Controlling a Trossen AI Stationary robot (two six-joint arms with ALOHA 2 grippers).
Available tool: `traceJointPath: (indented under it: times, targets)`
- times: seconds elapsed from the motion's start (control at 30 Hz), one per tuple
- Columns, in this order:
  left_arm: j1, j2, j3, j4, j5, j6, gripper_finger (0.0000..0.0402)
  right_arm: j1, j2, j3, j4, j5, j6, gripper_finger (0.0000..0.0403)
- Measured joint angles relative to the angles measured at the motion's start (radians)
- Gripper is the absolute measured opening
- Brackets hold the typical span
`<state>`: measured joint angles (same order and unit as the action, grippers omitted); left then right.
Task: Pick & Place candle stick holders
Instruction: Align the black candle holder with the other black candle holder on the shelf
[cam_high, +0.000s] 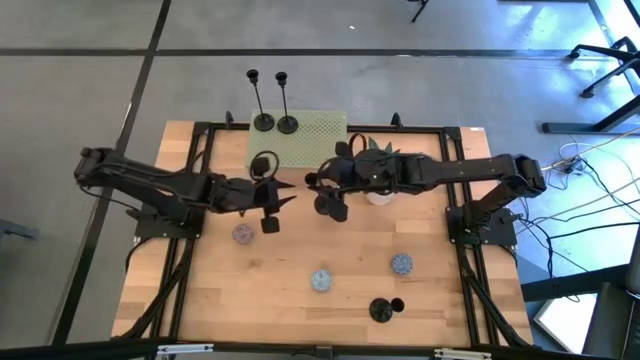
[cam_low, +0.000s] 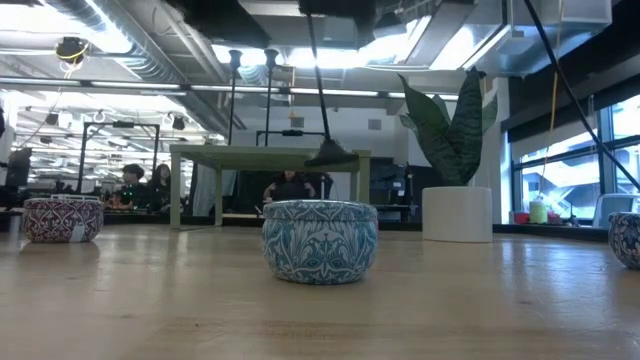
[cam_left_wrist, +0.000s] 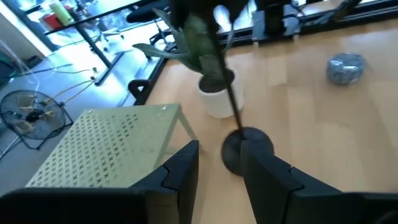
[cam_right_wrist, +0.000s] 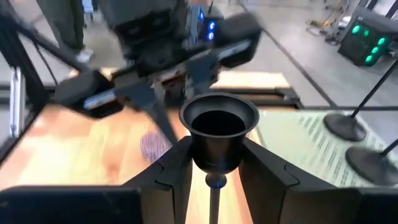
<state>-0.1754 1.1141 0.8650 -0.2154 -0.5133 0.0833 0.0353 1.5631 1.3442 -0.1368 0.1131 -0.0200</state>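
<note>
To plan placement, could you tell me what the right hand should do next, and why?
Probably move toward the green raised stand: the right hand grips a candlestick holder by its cup, base off the table; two holders stand there; the left hand waits nearby.

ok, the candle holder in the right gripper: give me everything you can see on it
The candle holder is black with a dull sheen, likely metal: a small open, empty cup on top, a thin stem and a round flat base. The right gripper is shut on it just under the cup. It hangs lifted and slightly tilted above the wooden table, near the green perforated stand. Nothing else visibly touches it.
</note>
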Motion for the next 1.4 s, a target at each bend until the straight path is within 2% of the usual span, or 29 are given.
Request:
traceJointPath:
  times: [0.3, 0.47, 0.57, 0.67, 0.9, 1.13, 1.4]
  targets:
    - [-0.074, -0.132, 0.0, -0.127, -0.004, -0.141, 0.0115, -0.052, 0.0, 0.143, -0.004, 0.0, -0.037, 0.0123]
    - [-0.093, -0.159, 0.0, -0.189, -0.065, -0.191, 0.011, -0.125, -0.002, 0.215, 0.005, 0.001, -0.096, 0.0123]
    - [-0.093, -0.158, 0.0, -0.198, -0.094, -0.196, 0.0107, -0.187, -0.002, 0.221, 0.033, -0.023, -0.128, 0.0123]
    - [-0.092, -0.156, 0.0, -0.198, -0.097, -0.196, 0.0107, -0.255, -0.001, 0.221, 0.057, -0.091, -0.145, 0.0123]
    - [-0.092, -0.155, 0.0, -0.197, -0.097, -0.194, 0.0106, -0.402, 0.07, 0.221, 0.187, -0.232, -0.059, 0.0124]
    - [-0.092, -0.155, 0.0, -0.198, -0.097, -0.194, 0.0106, -0.486, 0.176, 0.22, 0.249, -0.253, -0.037, 0.0124]
    - [-0.092, -0.155, 0.0, -0.197, -0.097, -0.193, 0.0106, -0.532, 0.229, 0.22, 0.305, -0.256, -0.013, 0.0124]
